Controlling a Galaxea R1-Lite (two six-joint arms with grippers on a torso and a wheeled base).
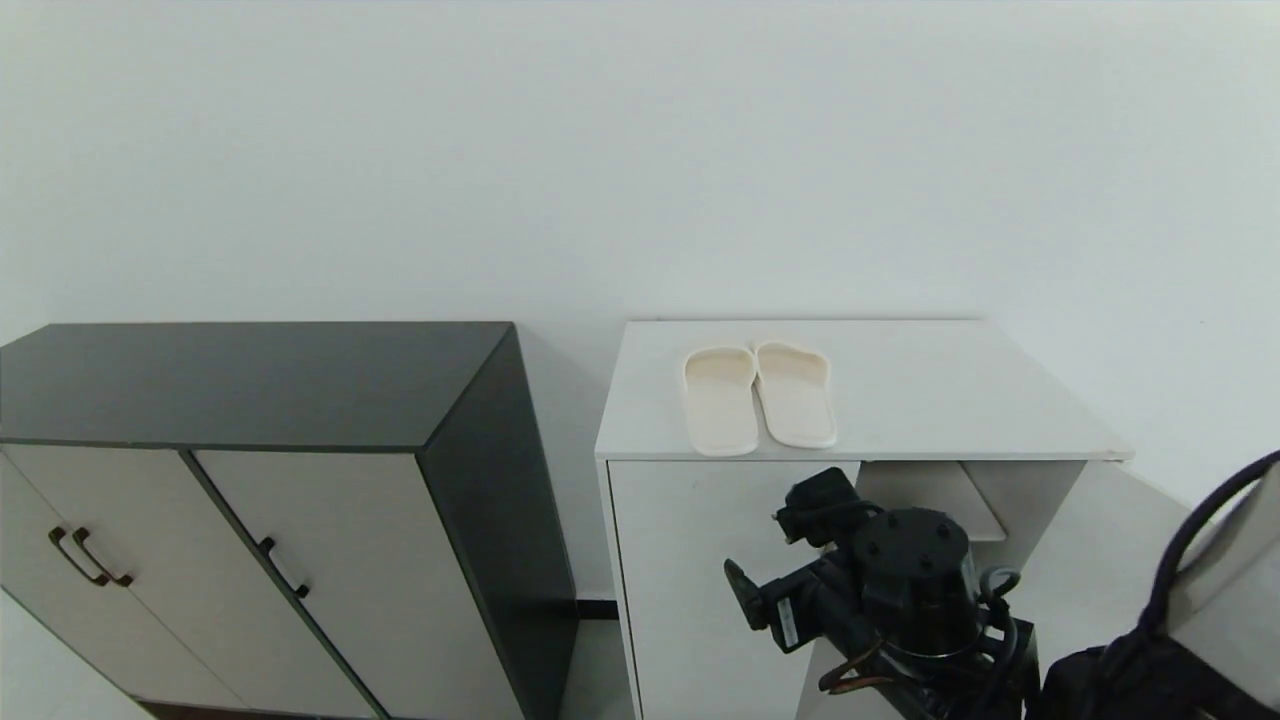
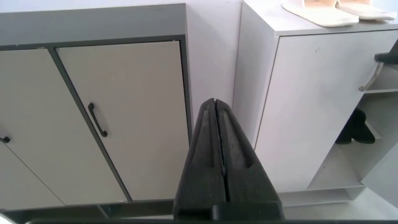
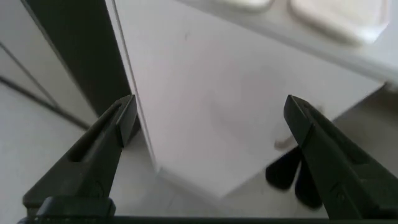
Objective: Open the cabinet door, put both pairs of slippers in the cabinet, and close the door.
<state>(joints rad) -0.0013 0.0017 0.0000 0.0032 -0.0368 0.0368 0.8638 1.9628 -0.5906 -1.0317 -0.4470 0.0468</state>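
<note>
Closest to the head camera, the black right arm [image 1: 910,570] sits low in front of a white rectangular cabinet [image 1: 700,560]. The right gripper [image 3: 210,106] has its two black fingers spread wide apart, holding nothing. Its wrist view faces the cabinet's closed left-hand door, with the door's outer edge showing between the fingers.

The left gripper [image 2: 214,109] has its dark jaws pressed flat together with nothing between them. It hangs in front of the gap between the white cabinet and a second piece of furniture.

A pair of cream foam slippers [image 1: 757,395] lies side by side, touching, on the white cabinet's flat top [image 1: 950,390], near the front edge and left of centre.

The right-hand section of the white cabinet stands open, and a white shelf [image 1: 965,505] shows inside. A pair of black slippers [image 2: 357,127] rests low in that open section, below the shelf.

To the left, just apart from the white cabinet, stands a wider cabinet with a black top and beige doors [image 1: 250,380]. Its doors are shut and carry dark bar handles [image 1: 282,567]. A plain white wall [image 1: 640,150] runs behind both cabinets.
</note>
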